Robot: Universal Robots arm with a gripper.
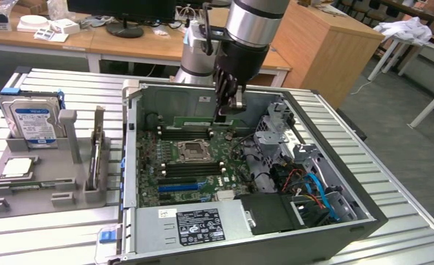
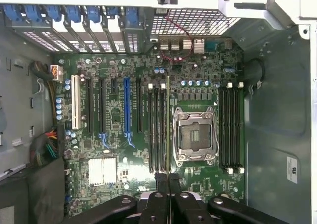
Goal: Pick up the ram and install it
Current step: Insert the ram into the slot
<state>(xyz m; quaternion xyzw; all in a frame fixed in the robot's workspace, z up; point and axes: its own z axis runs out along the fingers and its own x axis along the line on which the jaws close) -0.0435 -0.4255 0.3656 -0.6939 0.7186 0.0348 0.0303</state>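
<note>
The ram [image 2: 168,125] is clamped edge-on between the fingers of the gripper [image 2: 169,179], pinched tight off its middle with the stick poking out on both sides of the fingertips. It's held down inside the PC case [image 1: 172,102], right over the black memory slots [image 2: 157,130], with the CPU socket [image 2: 194,135] just off to one side of the fingers. Whether it's actually seated can't be told.

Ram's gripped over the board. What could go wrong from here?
1. The ram hangs edge-on over the slots. I cannot tell whether it lines up with one, so pressing could jam it.
2. The gripper seems to hold it off its middle, so it may tilt and seat unevenly.
3. The CPU socket lies close by, and a slip could hit it.
</note>
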